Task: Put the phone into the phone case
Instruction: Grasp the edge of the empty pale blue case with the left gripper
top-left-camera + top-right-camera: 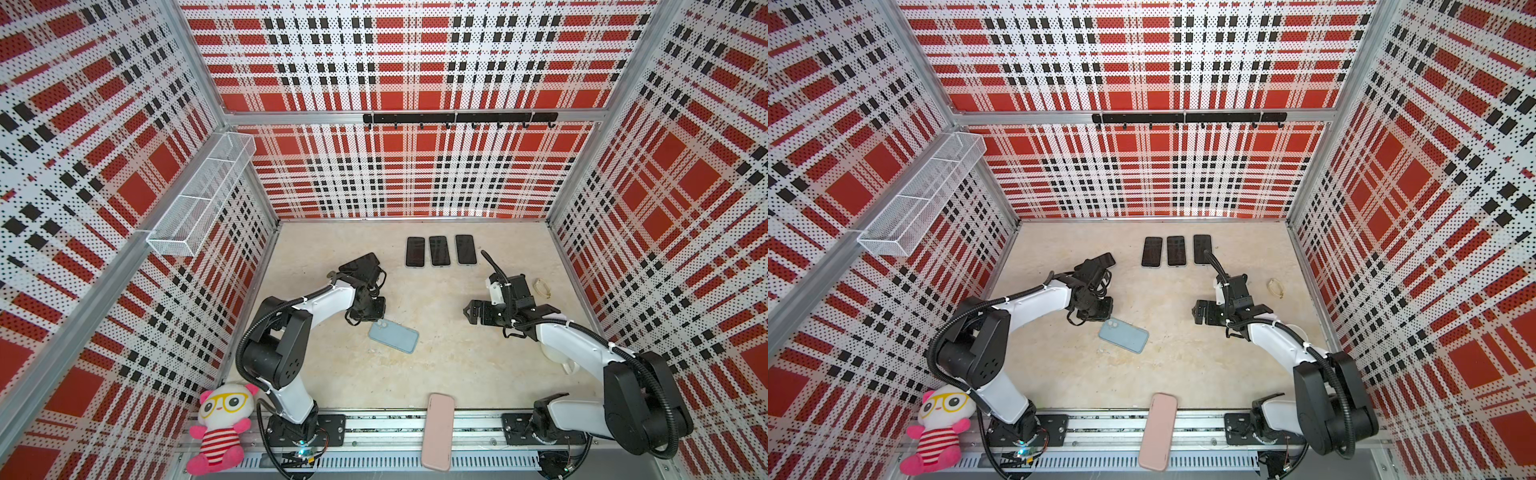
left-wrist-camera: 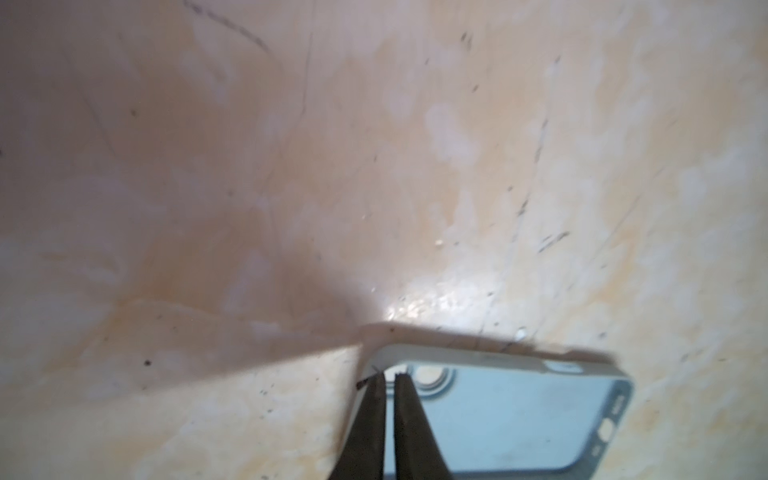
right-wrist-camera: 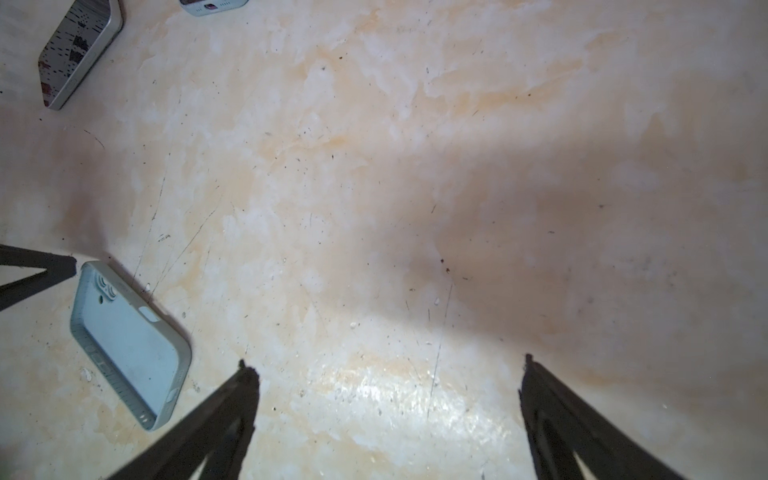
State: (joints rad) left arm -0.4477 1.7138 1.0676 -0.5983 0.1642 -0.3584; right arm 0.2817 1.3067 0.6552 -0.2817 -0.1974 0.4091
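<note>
A light blue phone case (image 1: pixel 395 338) (image 1: pixel 1125 336) lies hollow side up in the middle of the table. My left gripper (image 1: pixel 377 320) (image 2: pixel 386 376) is nearly shut and empty at the case's corner with the camera cut-out. Three dark phones lie side by side at the back, the left phone (image 1: pixel 415 252), the middle phone (image 1: pixel 439 251) and the right phone (image 1: pixel 465 249). My right gripper (image 1: pixel 471 311) (image 3: pixel 386 365) hovers open and empty to the right of the case (image 3: pixel 133 345).
A pink case (image 1: pixel 438 432) lies across the front rail. A plush toy (image 1: pixel 220 428) sits at the front left corner. A small pale ring (image 1: pixel 541 288) lies near the right wall. A wire basket (image 1: pixel 199 195) hangs on the left wall.
</note>
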